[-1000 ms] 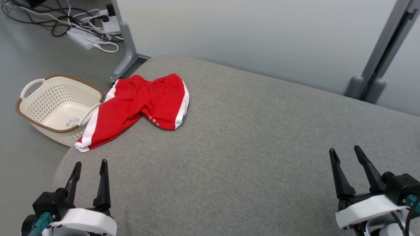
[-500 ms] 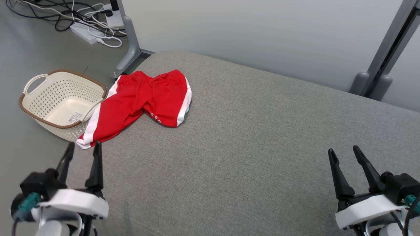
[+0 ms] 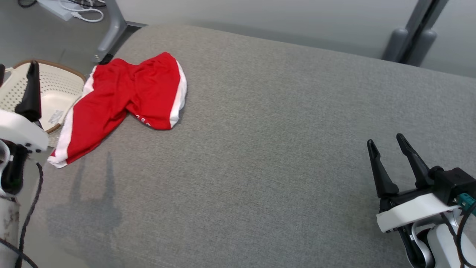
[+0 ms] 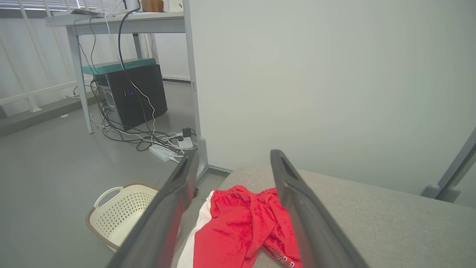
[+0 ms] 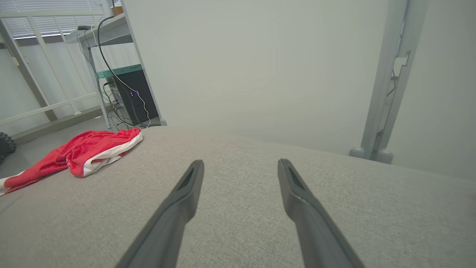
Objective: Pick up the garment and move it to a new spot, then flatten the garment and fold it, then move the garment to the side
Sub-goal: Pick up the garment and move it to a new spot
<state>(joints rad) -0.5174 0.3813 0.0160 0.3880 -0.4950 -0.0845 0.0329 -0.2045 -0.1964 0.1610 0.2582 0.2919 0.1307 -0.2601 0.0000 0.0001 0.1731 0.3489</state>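
The left tool [image 4: 234, 153] hangs spread and empty at the mattress's [image 3: 260, 156] left edge. The right tool [image 3: 385, 140], also spread, sits near the right edge. Red shorts [image 3: 122, 96] lie at the far left corner, slanting toward the left tool. I cannot tell where the jersey is.

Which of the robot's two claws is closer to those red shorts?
Left. The left gripper is close beside the shorts, near the basket; the right gripper is far across the grey cushion on the other side.
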